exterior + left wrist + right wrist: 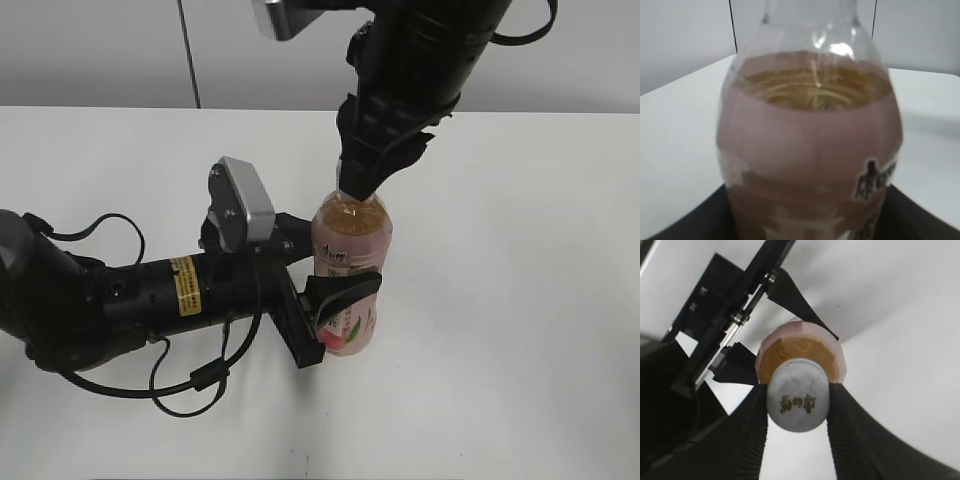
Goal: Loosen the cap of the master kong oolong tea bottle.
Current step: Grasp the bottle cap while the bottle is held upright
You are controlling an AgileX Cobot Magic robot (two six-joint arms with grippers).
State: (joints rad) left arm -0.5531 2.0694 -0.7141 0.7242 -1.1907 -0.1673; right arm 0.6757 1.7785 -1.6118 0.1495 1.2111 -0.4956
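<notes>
1. White table, grey wall behind.
2. Master kong oolong tea bottle upright mid-table, clamped at label by left gripper from 9 o'clock.
3. Right gripper closed on the cap from 12 o'clock.
4. Step: grip set; next, probably twist, bottle held steady.

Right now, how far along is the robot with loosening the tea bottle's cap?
Set up: the left gripper clamps the bottle upright around its label. In hand: the right gripper has its jaws closed on both sides of the white cap. Left: the twist itself; the cap still sits squarely on the neck.
</notes>
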